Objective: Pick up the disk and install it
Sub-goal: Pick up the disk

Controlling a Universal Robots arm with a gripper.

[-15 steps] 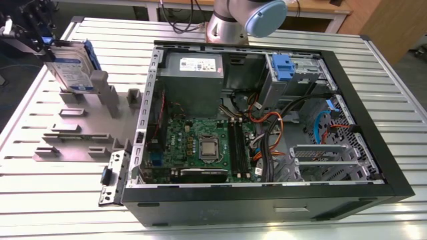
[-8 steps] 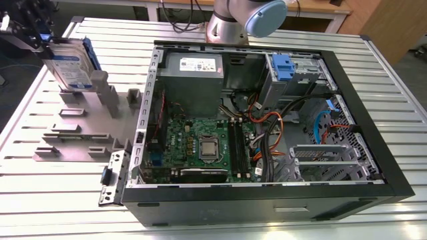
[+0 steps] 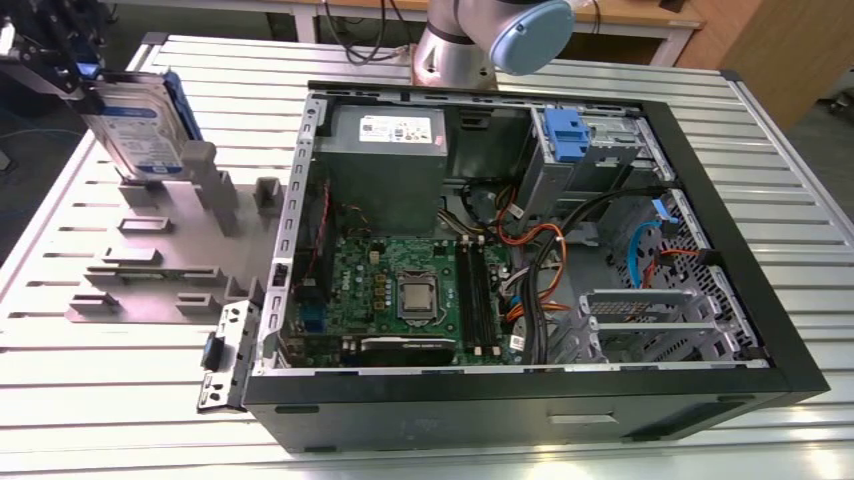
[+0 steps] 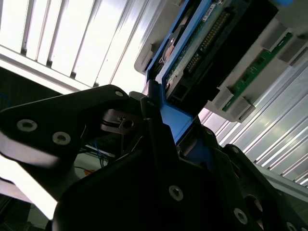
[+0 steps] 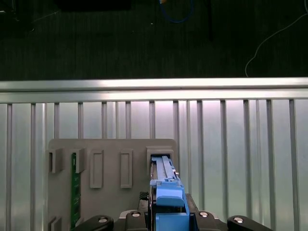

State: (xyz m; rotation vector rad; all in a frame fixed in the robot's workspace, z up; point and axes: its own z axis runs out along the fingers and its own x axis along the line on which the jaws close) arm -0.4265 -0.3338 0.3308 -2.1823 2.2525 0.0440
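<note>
The disk point(image 3: 134, 130), a silver drive with a white-and-blue label in a blue carrier, stands on edge over the grey holder point(image 3: 160, 260) at the exterior view's left. My black gripper point(image 3: 91, 92) is at its upper end, shut on the carrier. In the first wrist view the disk point(image 5: 166, 190) appears edge-on between the fingers of the gripper point(image 5: 168, 216), its far end at a slot of the holder point(image 5: 110, 149). The second wrist view shows the disk's underside point(image 4: 202, 43) with the gripper point(image 4: 178, 139) closed on the blue frame.
An open computer case point(image 3: 747, 250) lies on the slatted metal table point(image 3: 107, 400), with a drive cage bearing a blue latch point(image 3: 566, 135), a grey power supply point(image 3: 387, 150), a motherboard point(image 3: 400, 290) and cables. A green board point(image 5: 74, 187) stands in another holder slot. The table edge point(image 5: 154, 85) is beyond the holder.
</note>
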